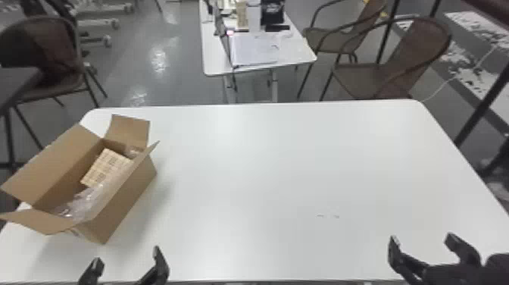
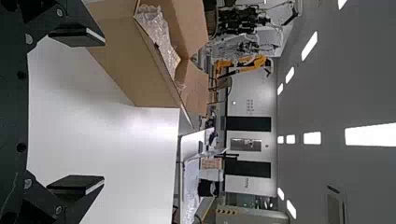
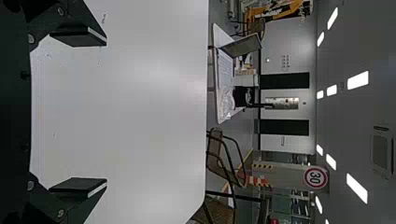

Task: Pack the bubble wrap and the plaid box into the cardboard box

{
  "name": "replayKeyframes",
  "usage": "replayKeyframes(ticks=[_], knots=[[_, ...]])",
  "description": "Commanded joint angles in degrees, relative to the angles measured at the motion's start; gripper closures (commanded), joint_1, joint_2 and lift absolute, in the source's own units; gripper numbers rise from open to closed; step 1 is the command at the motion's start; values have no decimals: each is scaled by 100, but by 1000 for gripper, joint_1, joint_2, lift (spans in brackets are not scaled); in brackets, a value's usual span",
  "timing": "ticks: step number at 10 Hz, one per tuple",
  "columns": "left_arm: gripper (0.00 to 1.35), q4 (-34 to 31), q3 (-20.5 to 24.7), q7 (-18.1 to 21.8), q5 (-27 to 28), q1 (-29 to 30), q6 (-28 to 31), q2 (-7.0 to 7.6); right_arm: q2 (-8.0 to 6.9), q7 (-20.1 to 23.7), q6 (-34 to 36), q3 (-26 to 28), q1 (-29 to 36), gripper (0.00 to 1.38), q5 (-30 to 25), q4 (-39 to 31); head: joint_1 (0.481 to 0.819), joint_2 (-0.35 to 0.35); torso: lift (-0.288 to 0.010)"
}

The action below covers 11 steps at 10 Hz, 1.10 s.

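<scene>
Head view, nine o'clock: the plaid box (image 1: 106,166) and the bubble wrap (image 1: 85,201) lay inside the open cardboard box (image 1: 127,202). Packing seemed complete; the next move required only keeping clear. The left gripper (image 1: 127,254), toward seven, and the right gripper (image 1: 422,238), near four, were spread, empty.

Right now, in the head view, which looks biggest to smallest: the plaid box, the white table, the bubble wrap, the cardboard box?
1. White table
2. Cardboard box
Plaid box and bubble wrap come last: they look too alike in size to rank.
</scene>
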<state>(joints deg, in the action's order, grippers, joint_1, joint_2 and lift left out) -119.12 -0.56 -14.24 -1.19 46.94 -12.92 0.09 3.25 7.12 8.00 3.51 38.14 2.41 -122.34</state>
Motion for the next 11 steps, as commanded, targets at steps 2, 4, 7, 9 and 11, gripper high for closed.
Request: replayKeyframes(ticks=[2,4,7,9,11], knots=[[243,3,-32,-9,-39,-27,-8,-24,1,0,-9,0,-18,222,-39,-1,695,62,-118],[243,3,-32,-9,-57,-53,0,-24,1,0,-27,-9,-35,222,-56,-1,695,60,-118],[226,30,-41,-9,-48,-88,-43,-24,1,0,-79,-9,-62,222,-65,43,695,60,-118],[191,30,-41,-9,-74,-115,-17,-24,9,0,-97,-17,-70,222,-74,52,695,60,-118],[190,38,-41,-9,-110,-123,-17,-24,9,0,-97,-17,-79,222,-74,43,695,60,-118]])
